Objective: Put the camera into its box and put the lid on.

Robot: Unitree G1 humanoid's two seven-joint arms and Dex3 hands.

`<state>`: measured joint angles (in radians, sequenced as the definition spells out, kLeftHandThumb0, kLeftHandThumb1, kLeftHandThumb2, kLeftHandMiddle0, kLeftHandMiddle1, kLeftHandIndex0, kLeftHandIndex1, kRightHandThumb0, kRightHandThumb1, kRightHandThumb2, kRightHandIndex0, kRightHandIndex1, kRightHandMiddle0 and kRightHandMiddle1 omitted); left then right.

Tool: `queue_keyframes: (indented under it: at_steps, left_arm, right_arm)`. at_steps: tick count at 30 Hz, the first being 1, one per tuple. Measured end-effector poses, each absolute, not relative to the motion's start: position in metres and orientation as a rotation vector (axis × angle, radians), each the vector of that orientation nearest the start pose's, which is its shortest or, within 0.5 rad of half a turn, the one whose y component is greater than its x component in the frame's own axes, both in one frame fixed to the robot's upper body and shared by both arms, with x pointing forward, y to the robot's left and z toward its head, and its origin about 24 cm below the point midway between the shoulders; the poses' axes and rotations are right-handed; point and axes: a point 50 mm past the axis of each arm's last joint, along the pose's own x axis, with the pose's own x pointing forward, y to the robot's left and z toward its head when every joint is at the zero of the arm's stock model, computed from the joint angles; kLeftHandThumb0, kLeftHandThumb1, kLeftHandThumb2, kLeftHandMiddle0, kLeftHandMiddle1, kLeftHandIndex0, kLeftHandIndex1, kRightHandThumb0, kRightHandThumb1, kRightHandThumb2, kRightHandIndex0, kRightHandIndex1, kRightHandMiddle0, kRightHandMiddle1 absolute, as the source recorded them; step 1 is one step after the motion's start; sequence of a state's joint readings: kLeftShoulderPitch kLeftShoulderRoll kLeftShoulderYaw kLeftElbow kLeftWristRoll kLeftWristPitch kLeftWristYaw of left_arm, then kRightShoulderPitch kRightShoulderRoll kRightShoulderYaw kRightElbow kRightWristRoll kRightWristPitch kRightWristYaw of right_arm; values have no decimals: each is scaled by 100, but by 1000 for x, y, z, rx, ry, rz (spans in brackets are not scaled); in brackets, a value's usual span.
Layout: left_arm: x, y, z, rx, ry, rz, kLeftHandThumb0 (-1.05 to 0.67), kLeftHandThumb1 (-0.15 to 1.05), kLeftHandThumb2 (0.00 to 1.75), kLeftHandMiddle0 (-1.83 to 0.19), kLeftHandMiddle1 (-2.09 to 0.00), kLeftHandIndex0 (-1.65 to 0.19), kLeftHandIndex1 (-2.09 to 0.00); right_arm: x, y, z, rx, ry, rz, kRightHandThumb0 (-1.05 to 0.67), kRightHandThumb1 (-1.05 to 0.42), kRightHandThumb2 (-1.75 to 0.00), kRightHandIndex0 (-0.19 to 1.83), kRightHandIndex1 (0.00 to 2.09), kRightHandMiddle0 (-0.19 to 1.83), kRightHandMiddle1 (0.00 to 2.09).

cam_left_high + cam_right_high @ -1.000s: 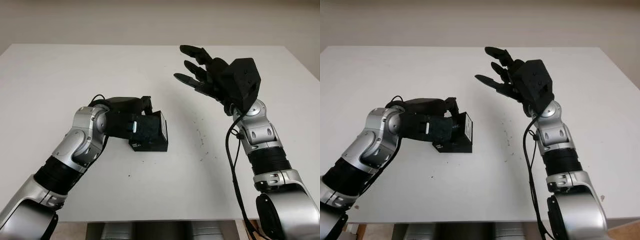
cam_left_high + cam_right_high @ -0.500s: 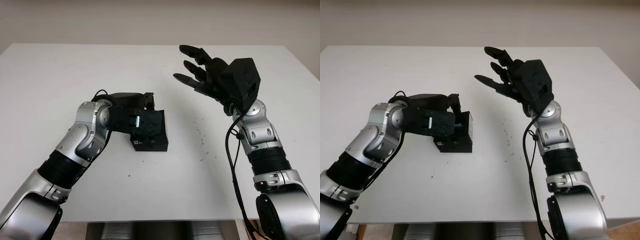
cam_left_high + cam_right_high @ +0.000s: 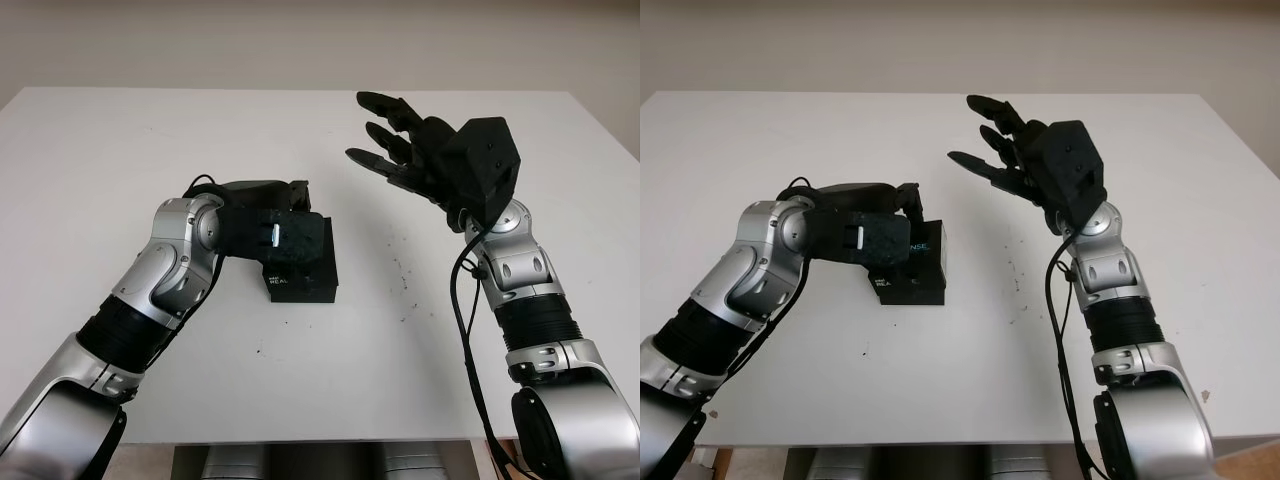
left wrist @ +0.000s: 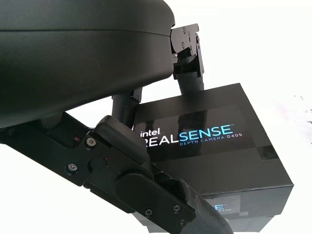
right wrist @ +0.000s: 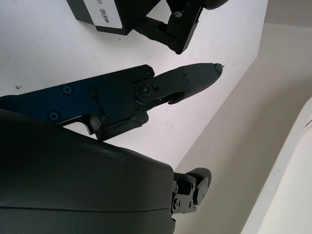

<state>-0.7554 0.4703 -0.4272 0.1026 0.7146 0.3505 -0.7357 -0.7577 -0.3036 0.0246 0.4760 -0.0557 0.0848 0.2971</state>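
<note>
Box (image 3: 300, 270) interior hidden — lid (image 4: 204, 134) on.

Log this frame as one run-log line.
left hand: on lid of box, fingers around it | right hand: open, raised above table | box: closed, on table | stage: lid seating

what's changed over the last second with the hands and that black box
The left hand has swung the lid from tilted on edge down flat onto the black box, and still grips it. The right hand stays raised and open above the table; the box has not shifted.
</note>
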Motion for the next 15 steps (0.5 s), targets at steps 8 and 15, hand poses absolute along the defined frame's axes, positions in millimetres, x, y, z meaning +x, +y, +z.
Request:
queue_keyframes:
  at_steps: [8, 15]
  left_arm:
    - [347, 115, 171, 1405, 86, -590, -26, 103, 5, -5, -201, -4, -173]
    - [345, 113, 171, 1482, 57, -609, -28, 101, 5, -10, -209, -3, -173]
  right_arm:
    - [379, -157, 163, -395, -132, 312, -61, -105, -7, 15, 5, -4, 44]
    - [379, -157, 163, -392, -129, 310, -61, -105, -6, 14, 5, -3, 44]
